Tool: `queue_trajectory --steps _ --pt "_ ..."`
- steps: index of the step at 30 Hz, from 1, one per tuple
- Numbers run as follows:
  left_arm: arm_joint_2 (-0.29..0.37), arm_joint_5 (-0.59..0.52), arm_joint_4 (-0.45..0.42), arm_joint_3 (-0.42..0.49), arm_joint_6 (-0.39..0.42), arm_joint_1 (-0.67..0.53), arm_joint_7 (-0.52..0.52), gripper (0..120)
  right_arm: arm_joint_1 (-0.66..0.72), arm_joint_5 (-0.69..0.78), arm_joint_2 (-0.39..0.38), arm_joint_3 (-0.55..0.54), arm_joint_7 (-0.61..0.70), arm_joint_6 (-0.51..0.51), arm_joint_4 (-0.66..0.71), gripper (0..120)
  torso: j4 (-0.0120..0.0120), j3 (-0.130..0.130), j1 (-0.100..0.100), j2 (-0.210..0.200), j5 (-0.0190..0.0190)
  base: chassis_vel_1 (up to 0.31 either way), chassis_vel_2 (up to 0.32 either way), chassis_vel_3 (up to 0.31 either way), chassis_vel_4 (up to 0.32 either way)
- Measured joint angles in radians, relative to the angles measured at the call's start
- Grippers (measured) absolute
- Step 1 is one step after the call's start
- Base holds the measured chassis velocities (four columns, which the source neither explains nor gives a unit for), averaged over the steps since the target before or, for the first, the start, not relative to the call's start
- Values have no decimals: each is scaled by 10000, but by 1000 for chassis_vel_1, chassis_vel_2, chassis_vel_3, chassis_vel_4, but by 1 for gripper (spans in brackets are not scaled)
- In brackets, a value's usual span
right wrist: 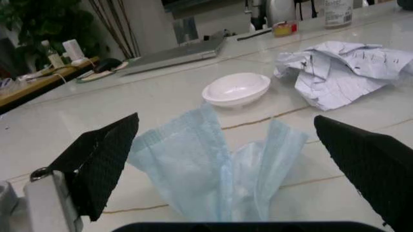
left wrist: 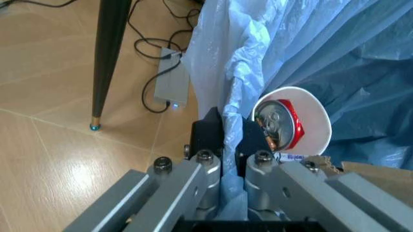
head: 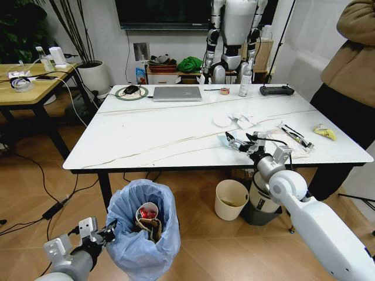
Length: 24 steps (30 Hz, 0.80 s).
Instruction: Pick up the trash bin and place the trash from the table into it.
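Trash bin [head: 142,234] before table [head: 164,134], cup [head: 147,213] inside.

printed lettering by the cup in the bin, a label on the bottle

Head view: even, bright indoor light; the glossy table [head: 176,132] top reflects a soft sheen toward its far edge, and faint shadows lie on the floor beneath it. Left wrist view: a glare patch on the floorboards; the near left gripper [left wrist: 231,145] is slightly soft. Right wrist view: the near fingers [right wrist: 103,159] and the background are blurred.
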Motion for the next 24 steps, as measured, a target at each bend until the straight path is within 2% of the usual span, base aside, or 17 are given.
queue_trajectory --steps 14,16,18,20,21,22,24 --pt "68 -38 -11 -6 7 -36 -13 0 136 -156 15 -567 -165 48 -405 99 0 0 0 0 0 0 0 0 0" --pt "79 -52 -26 -17 7 -36 -13 0 153 -183 22 -583 -193 74 -468 94 0 0 0 0 1 0 0 0 0" --pt "103 -81 -44 -39 7 -43 -13 0 171 -200 29 -592 -222 152 -532 84 0 0 0 0 1 0 0 0 0" --pt "106 -83 -44 -39 7 -45 -13 0 170 -200 29 -592 -222 157 -532 82 0 0 0 0 1 0 0 0 0" --pt "110 -87 -44 -39 6 -51 -14 0 169 -200 30 -592 -222 163 -531 79 0 0 0 0 1 0 0 0 0" --pt "113 -88 -44 -38 7 -58 -14 0 164 -200 29 -592 -223 165 -524 70 0 0 0 0 0 0 0 0 0" --pt "116 -90 -42 -28 7 -89 -14 0 141 -199 25 -586 -223 165 -488 66 0 0 0 0 1 0 0 0 0"
